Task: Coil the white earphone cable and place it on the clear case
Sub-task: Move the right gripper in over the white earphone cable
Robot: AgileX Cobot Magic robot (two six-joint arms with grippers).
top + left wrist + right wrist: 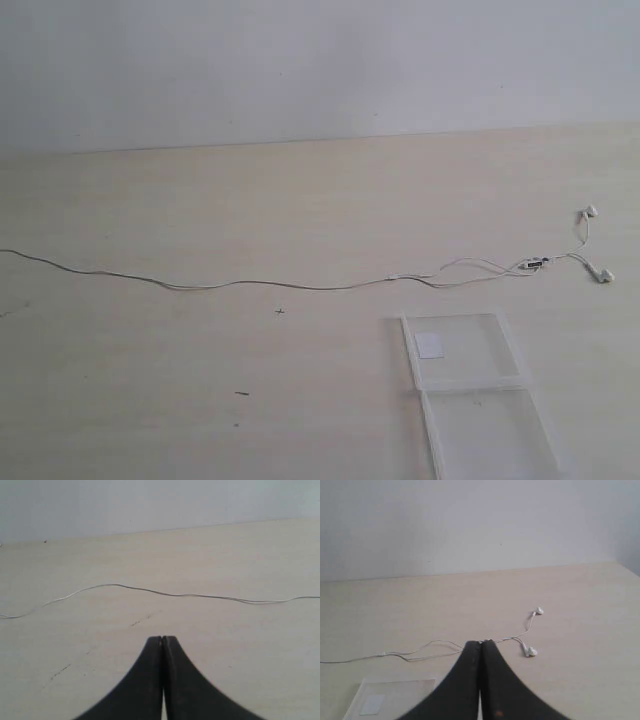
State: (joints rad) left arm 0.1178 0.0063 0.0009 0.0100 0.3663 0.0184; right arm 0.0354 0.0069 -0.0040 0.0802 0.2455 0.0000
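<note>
Cable check: long thin white earphone cable (300, 287) stretches across mid-frame on the pale wooden counter (150, 400), its earbud end above the flat clear plastic case (410, 352) at lower right. Left black claw (163, 640) and right black claw (481, 643) are both pinched together.

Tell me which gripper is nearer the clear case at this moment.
Right. The right gripper, shut, has the clear case close by it in its wrist view. The left gripper, also shut, sees only the long run of the white earphone cable, no case.
</note>
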